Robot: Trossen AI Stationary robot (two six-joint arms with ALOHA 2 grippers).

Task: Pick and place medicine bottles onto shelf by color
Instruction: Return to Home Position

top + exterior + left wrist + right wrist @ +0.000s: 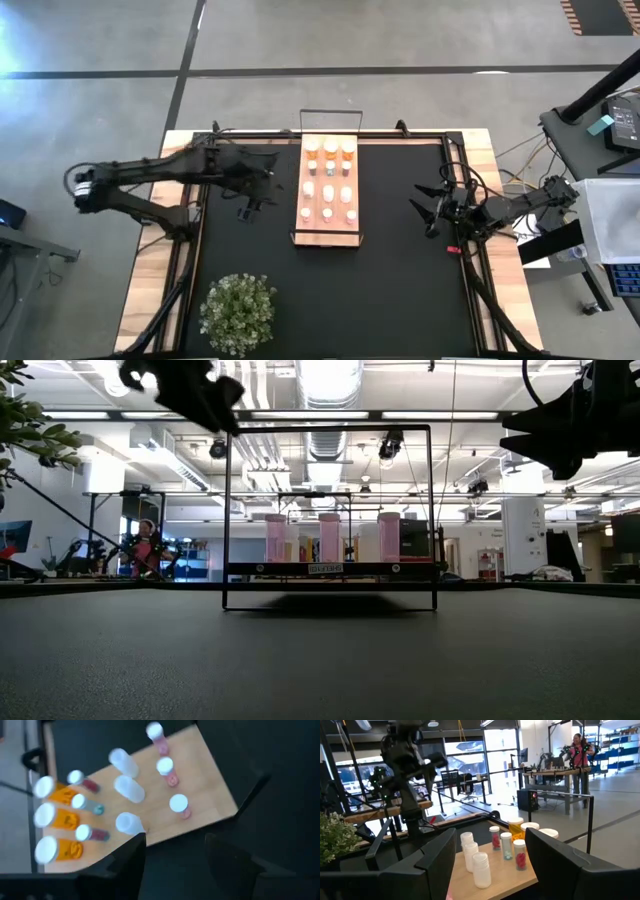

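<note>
The shelf (300,225), a light wooden board with wire rails at its short ends, lies in the middle of the black mat. Several medicine bottles stand on it. Three orange ones with white caps (330,150) are at its far end, small and white ones (328,192) nearer. My left gripper (262,190) hangs open and empty above the mat, just left of the shelf. Its wrist view (175,850) looks down on the bottles (60,820). My right gripper (424,210) is open and empty to the right of the shelf. Its wrist view (490,855) faces the bottles (481,867).
A bushy green plant (238,312) stands at the mat's near left. The low view shows the shelf's wire frame (432,510) with both grippers raised above it, one on each side. Metal rails run along the mat's edges. A person (580,745) is far off in the room.
</note>
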